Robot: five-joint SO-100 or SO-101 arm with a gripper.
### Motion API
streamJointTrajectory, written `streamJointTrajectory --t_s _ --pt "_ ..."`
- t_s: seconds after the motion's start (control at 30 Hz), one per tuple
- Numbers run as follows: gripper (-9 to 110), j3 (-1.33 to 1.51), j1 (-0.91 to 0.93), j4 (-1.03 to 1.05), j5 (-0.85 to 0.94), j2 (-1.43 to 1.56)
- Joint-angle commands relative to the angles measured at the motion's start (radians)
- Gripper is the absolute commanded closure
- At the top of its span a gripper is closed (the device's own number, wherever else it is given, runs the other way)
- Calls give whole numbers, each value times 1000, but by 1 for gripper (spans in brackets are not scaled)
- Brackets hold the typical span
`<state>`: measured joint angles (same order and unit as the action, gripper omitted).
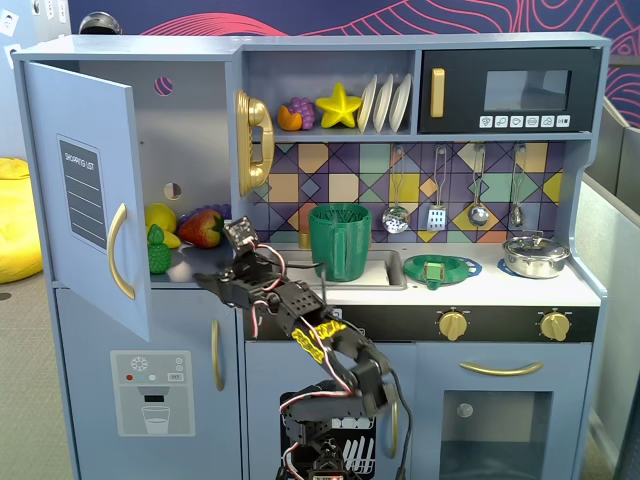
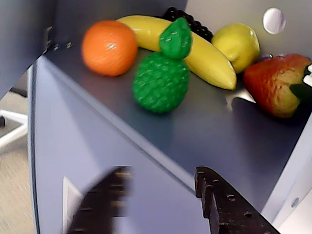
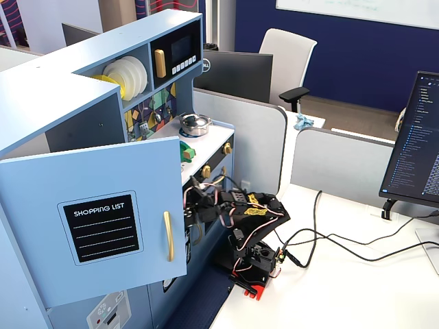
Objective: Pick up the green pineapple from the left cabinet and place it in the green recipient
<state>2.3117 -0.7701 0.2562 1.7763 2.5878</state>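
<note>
The green pineapple (image 1: 157, 250) stands on the shelf of the left cabinet (image 1: 180, 130), whose door (image 1: 85, 190) is swung open. In the wrist view the pineapple (image 2: 161, 80) stands upright near the shelf's front edge, in front of a banana (image 2: 204, 53). My gripper (image 2: 161, 176) is open and empty, below and in front of the shelf edge, short of the pineapple; its left finger (image 2: 105, 200) is blurred. In a fixed view the gripper (image 1: 212, 280) is at the shelf's front right. The green recipient (image 1: 340, 240) stands in the sink.
An orange (image 2: 109, 47), a lemon (image 2: 237, 45) and a strawberry (image 2: 273, 85) lie round the pineapple. A flat green strainer (image 1: 441, 268) and a metal pot (image 1: 535, 255) sit on the counter. In a fixed view the open door (image 3: 96, 219) hides the shelf.
</note>
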Motion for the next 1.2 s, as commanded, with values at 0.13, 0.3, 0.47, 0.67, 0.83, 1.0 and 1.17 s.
streamJointTrajectory --t_s 0.13,0.3,0.47,0.67,0.83,1.0,1.17 --pt "70 -156 3 -252 -213 -241" --pt "67 -158 -28 -403 -163 -328" --pt "68 -189 -38 -511 -114 -426" --pt "68 -259 -21 -577 -107 -554" --pt "69 -316 -21 -647 -86 -655" --pt "69 -370 -18 -664 -86 -752" --pt "70 -463 2 -706 -94 -870"
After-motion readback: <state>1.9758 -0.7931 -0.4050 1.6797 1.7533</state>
